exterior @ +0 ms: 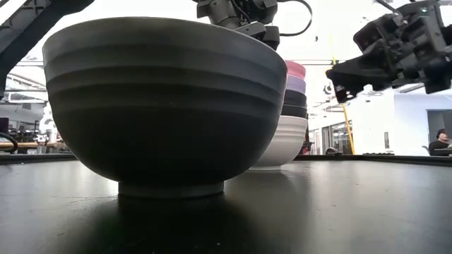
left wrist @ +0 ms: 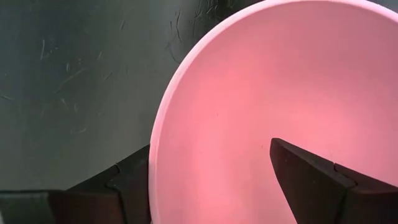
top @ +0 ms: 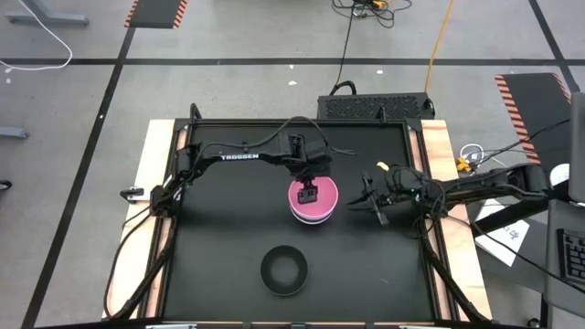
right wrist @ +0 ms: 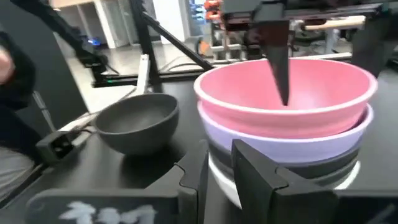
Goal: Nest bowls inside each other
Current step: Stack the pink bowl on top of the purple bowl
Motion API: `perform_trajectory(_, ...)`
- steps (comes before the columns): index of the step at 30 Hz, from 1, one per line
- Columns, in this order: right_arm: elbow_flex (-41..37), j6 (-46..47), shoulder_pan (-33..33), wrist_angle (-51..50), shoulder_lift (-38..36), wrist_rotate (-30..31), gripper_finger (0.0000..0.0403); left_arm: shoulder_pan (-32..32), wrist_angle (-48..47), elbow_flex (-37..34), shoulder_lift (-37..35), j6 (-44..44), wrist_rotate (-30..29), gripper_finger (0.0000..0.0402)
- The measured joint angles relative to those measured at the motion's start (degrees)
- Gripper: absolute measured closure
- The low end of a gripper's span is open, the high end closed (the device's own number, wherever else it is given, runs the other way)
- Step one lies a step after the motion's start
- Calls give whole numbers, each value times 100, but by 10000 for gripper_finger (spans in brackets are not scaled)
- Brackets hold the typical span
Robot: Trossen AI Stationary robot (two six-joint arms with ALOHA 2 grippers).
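A stack of bowls (top: 313, 201) stands at the table's middle: pink (right wrist: 286, 93) on top, lavender (right wrist: 280, 140) under it, then black (exterior: 295, 104) and white (exterior: 282, 141) at the bottom. One black bowl (top: 283, 271) stands alone, upright, nearer the front edge. My left gripper (left wrist: 210, 146) hangs open over the stack, pointing down. One finger (left wrist: 311, 180) is inside the pink bowl and the other (left wrist: 124, 186) is outside its rim (left wrist: 163, 124); no touch shows. My right gripper (right wrist: 221, 146) is level to the right of the stack, slightly open and holding nothing.
The black tabletop (top: 219, 238) has bare room left of the stack and right of the lone bowl. A dark frame and wooden border (top: 157, 164) ring the table. A grey box (top: 375, 105) sits past the far edge. A person (exterior: 441, 141) is in the room behind.
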Motion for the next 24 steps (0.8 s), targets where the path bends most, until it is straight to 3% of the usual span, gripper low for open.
perform_trajectory(10,1155,-427,154,-567,894,5,341,-4,69,0,6,-7,11,108)
perform_trajectory(24,1244,-381,151,-474,1206,10,341,-104,58,0,6,95,-52,108)
